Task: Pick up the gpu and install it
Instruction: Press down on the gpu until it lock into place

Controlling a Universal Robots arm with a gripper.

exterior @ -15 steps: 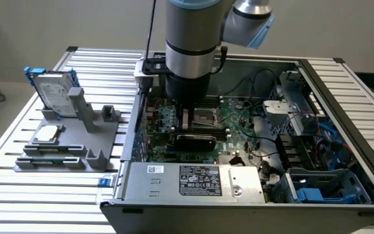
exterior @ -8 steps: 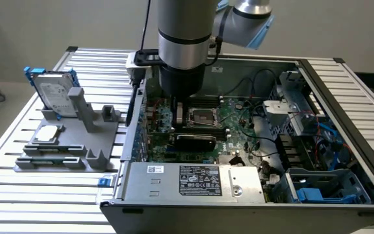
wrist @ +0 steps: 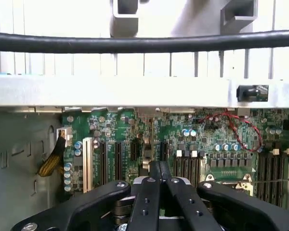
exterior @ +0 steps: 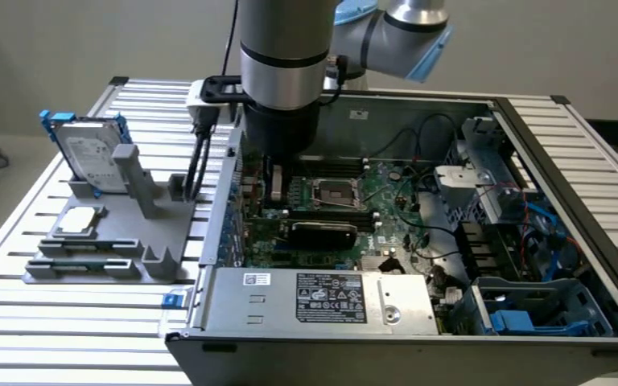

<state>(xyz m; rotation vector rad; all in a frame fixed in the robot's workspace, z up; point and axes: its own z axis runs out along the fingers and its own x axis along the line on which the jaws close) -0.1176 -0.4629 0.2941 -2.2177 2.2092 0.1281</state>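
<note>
On the slatted desk (exterior: 73,338), the open computer case (exterior: 566,153) holds what looks like the gpu (exterior: 322,233), black-covered at frame centre, with the jaws closed on nothing nearby; likely light, stiff and fragile, best held by its edges.

Fingers (wrist: 160,169): tips meet above the motherboard (wrist: 183,144), rear linkage cut off by the frame edge; in the exterior view they show just below the black gripper body. Label text on the power supply (exterior: 320,296), well apart from the fingers: too small to read.
</note>
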